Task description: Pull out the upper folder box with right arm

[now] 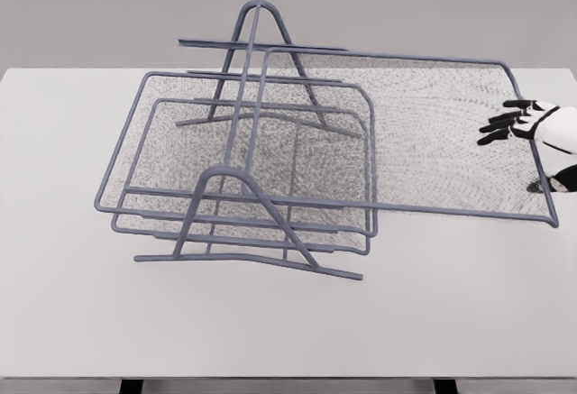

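Closest to me is the near edge of the flat white counter (270, 331), bare along the front. Moving up, I see the grey wire-mesh rack (248, 205), its near arched metal foot (243, 223) planted on the counter with the long base bar running off to the right. Two lower grey mesh trays (234, 155) sit stacked inside the rack, lined up with one another.

Above them, the upper folder box (415, 132), a wide grey wire-mesh tray with a rounded metal rim, juts far out to the right of the rack, well past the lower trays, with only its left part between the uprights. My right hand (532, 137), white with black fingers, comes in from the right edge and sits on that tray's right end. The black fingers (505, 125) reach over the rim onto the mesh, and a dark thumb tip shows lower, by the near corner, so I read it as clamped on the rim.

Farthest back stands the rear arched upright (261, 24) against the plain grey wall.
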Controlling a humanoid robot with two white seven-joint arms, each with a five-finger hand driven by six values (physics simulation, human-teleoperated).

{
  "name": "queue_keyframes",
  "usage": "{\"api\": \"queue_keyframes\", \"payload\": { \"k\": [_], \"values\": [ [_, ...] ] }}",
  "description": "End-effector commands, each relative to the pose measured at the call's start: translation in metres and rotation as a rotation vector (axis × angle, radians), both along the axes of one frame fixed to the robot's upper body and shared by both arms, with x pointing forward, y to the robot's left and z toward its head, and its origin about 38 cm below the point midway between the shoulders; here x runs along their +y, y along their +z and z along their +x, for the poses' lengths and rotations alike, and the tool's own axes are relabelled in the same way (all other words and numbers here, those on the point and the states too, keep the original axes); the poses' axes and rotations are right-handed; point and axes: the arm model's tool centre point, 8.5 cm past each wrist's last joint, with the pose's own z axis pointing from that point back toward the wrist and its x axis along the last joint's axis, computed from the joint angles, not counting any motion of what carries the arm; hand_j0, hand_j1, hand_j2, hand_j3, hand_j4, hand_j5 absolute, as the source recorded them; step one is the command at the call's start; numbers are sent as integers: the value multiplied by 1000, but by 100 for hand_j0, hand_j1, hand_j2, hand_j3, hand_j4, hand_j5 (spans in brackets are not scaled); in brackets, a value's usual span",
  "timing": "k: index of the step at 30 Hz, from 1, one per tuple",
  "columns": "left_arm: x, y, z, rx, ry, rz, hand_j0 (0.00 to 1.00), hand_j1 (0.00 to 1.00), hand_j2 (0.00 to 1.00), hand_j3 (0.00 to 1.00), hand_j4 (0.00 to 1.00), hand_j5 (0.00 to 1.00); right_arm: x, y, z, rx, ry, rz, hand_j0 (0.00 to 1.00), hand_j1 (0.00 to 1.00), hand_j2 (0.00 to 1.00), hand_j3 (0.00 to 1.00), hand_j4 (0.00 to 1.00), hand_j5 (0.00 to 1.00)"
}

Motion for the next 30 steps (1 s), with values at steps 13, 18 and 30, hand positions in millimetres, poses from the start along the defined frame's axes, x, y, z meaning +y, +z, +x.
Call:
{"api": "queue_keyframes", "payload": {
  "k": [13, 18, 30],
  "values": [
    [0, 0, 1, -2, 0, 0, 100, 100, 100, 100, 100, 100, -16, 97, -11, -166, 28, -139, 100, 100, 100, 100, 100, 100],
    [0, 0, 0, 0, -1, 0, 100, 100, 100, 100, 100, 100, 65, 75, 25, -144, 242, -59, 100, 100, 100, 100, 100, 100],
    [0, 1, -4, 9, 2, 1, 100, 100, 100, 100, 100, 100, 111, 45, 33, -112, 336, 45, 100, 100, 100, 100, 100, 100]
  ]
}}
